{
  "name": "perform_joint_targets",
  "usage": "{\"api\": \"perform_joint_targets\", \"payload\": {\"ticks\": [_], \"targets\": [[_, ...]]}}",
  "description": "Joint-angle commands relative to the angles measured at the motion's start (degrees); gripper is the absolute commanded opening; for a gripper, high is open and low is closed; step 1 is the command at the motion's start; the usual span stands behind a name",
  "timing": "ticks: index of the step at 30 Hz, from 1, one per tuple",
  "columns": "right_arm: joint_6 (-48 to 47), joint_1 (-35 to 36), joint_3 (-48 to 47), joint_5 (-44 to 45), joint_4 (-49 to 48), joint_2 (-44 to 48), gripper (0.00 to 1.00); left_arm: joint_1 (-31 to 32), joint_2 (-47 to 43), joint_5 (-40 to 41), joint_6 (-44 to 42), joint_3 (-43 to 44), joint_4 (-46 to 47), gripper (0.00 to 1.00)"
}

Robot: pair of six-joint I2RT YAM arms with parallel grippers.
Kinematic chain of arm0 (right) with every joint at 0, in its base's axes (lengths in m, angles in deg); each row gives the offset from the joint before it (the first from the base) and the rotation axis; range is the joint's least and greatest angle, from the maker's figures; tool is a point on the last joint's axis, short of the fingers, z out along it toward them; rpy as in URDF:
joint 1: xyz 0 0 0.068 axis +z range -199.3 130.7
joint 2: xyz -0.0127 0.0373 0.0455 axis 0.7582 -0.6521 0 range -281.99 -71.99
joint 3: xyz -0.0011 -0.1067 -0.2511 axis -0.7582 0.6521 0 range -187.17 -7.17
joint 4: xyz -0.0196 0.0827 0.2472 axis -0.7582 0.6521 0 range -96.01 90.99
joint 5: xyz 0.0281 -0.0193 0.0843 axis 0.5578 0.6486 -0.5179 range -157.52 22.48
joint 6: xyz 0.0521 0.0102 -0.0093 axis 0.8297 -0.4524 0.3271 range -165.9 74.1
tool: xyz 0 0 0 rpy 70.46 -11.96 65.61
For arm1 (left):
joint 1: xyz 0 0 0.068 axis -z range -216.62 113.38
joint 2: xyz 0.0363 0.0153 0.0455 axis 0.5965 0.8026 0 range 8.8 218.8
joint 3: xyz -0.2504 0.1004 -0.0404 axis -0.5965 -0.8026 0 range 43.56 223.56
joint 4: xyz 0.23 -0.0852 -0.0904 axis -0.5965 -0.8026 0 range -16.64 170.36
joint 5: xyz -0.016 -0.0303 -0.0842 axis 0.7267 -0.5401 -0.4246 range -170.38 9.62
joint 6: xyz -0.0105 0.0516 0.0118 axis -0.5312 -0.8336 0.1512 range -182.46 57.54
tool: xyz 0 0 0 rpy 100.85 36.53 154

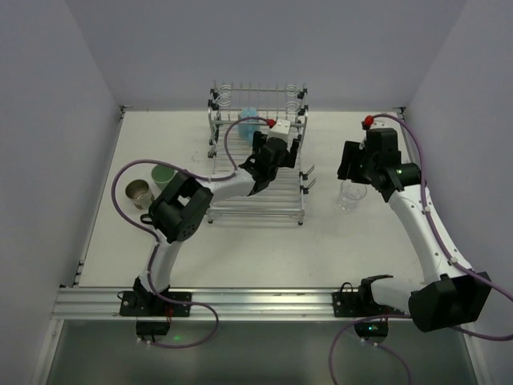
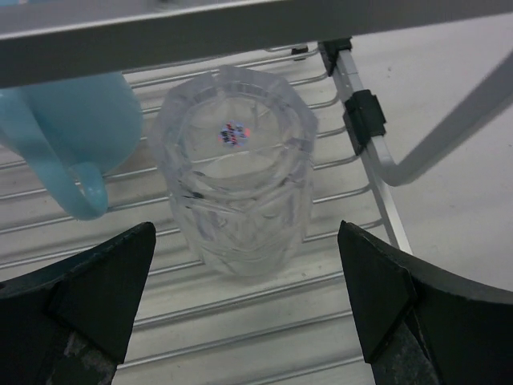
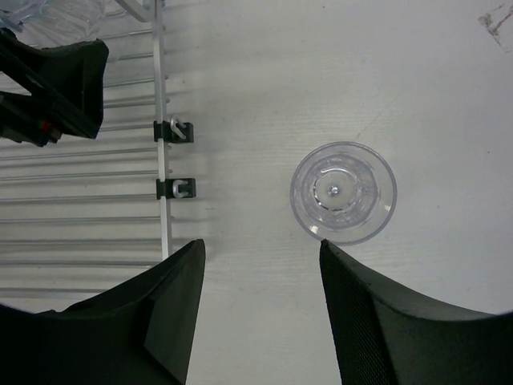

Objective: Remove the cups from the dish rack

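The chrome dish rack stands mid-table. On its slats a clear tumbler rests upside down, with a light blue cup to its left. My left gripper is open over the rack, its fingertips on either side of the tumbler's near end without touching it. A second clear tumbler stands upright on the table right of the rack. Above and just short of it, my right gripper is open and holds nothing. A pale green cup and a metallic cup sit on the table at left.
The rack's raised back rail with coil holders stands behind the blue cup. Two clips stick out from the rack's right edge. White walls close in the table on three sides.
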Motion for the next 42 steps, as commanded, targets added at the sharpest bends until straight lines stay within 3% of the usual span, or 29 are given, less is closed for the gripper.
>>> {"api": "perform_joint_targets", "payload": {"ticks": [1, 19, 33, 42], "targets": [[-1.31, -0.09, 0.2, -1.11, -2.36, 1.75, 0.62, -2.37, 1.19, -0.27, 3.53, 2.14, 2.63, 1.0], [-1.48, -0.09, 1.08, -1.9, -3.24, 1.75, 0.62, -3.6, 3.3, -2.56, 3.0, 4.07, 6.14, 1.0], [-1.75, -0.09, 1.17, -2.87, -3.42, 1.58, 0.62, -4.48, 7.6, -3.0, 4.32, 11.53, 1.4, 0.96], [-2.01, -0.09, 1.17, -3.31, -3.59, 1.58, 0.62, -4.66, 7.7, -1.86, 5.64, 11.01, 0.52, 0.76]]}}
